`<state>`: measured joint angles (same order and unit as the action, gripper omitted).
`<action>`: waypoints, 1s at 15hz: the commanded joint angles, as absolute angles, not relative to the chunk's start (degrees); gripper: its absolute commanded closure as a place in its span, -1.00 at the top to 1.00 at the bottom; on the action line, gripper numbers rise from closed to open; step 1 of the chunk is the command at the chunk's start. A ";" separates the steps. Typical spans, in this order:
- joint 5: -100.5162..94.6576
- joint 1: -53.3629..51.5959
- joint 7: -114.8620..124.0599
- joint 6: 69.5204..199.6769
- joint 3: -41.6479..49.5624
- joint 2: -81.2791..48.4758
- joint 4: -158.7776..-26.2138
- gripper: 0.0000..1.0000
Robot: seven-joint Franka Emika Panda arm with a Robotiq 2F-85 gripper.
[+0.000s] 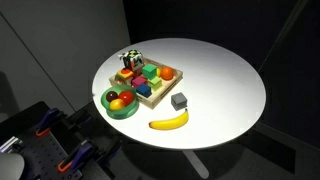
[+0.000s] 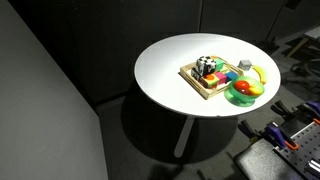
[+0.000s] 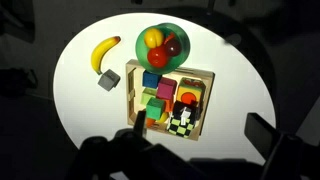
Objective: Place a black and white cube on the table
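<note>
The black and white cube [image 3: 182, 120] sits in a near corner compartment of the wooden sorting tray [image 3: 130, 92], among coloured blocks. It also shows in both exterior views [image 1: 130, 60] [image 2: 205, 68], standing at the tray's end. The round white table [image 1: 220, 80] [image 2: 165, 70] [image 3: 240, 90] carries everything. My gripper [image 3: 198, 121] is open and empty, high above the table. In the wrist view its two dark fingers stand wide apart on either side of the tray's near end. The gripper does not show in the exterior views.
A green bowl [image 1: 120, 103] [image 2: 243, 93] [image 3: 160, 45] with fruit stands beside the tray. A banana [image 1: 170, 122] [image 2: 262, 74] [image 3: 103, 52] and a plain grey cube [image 1: 179, 101] [image 2: 245, 65] [image 3: 107, 82] lie on the table near it. Bare white top spreads beyond the tray.
</note>
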<state>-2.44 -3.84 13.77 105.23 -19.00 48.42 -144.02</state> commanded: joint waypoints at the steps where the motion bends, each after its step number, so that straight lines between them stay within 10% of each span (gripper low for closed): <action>1: -3.29 -5.09 14.57 105.05 -18.13 48.05 -143.81 1.00; 15: -2.20 -4.08 15.43 104.78 -17.60 41.05 -137.44 1.00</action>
